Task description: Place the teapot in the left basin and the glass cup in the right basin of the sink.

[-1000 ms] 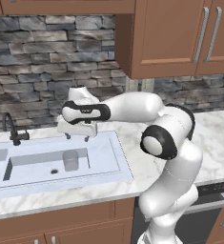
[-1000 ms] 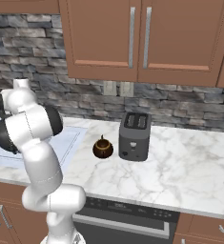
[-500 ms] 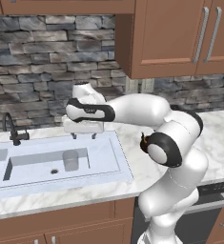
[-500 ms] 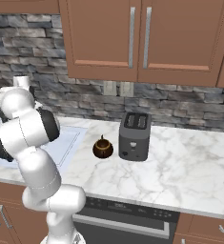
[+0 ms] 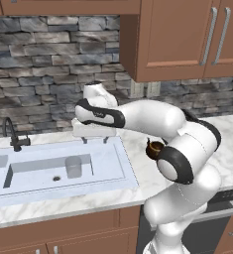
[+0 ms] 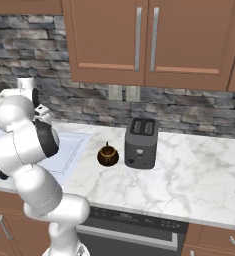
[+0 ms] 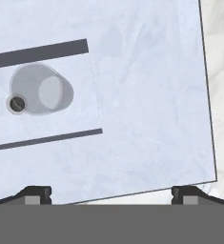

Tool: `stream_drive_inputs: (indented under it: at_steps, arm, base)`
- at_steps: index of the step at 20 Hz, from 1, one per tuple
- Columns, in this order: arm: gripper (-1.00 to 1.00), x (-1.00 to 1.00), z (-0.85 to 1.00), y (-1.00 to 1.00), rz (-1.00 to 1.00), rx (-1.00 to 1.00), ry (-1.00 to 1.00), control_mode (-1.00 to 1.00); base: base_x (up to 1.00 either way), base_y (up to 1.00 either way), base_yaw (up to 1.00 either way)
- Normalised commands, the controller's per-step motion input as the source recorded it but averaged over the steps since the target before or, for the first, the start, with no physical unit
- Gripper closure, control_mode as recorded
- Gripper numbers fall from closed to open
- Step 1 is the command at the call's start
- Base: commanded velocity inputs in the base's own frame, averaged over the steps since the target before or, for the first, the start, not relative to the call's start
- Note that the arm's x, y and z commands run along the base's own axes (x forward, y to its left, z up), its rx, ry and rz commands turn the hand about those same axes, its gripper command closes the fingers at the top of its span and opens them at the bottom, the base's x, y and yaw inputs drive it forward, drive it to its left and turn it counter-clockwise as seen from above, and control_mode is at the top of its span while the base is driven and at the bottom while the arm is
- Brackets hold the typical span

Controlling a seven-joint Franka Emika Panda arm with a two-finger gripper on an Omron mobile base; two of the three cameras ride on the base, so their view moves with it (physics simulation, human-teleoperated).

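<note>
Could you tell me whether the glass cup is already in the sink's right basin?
Yes. The glass cup stands upright inside the right basin, beside its drain.

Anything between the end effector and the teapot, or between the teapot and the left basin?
Only the glass cup, between the teapot and the left basin. The open end effector hangs over the sink's back rim; the teapot sits on bare counter to its right, with the toaster beyond it. The glass cup stands in the right basin.

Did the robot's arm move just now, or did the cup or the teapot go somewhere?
The end effector, open and empty, swung a little right along the back edge of the sink. The glass cup stayed in the right basin, and the teapot stayed beside the toaster.
</note>
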Motion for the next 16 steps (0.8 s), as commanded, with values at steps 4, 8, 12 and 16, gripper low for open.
stream_drive_inputs:
  at_steps: [4, 8, 12, 16]
  arm:
    - [-1.00, -0.24, 0.04, -0.28, 0.02, 0.03, 0.00, -1.00]
    - [-1.00, -0.25, 0.02, -0.26, 0.04, 0.00, -0.05, -1.00]
    - [-1.00, -0.23, 0.00, -0.31, 0.03, 0.00, -0.06, -1.00]
    - [-1.00, -0.13, 0.02, -0.35, 0.00, 0.00, 0.00, -1.00]
  base:
    - [0.00, 0.00, 0.00]
    - [0.00, 0.00, 0.00]
    - [0.00, 0.00, 0.00]
    - [0.00, 0.00, 0.00]
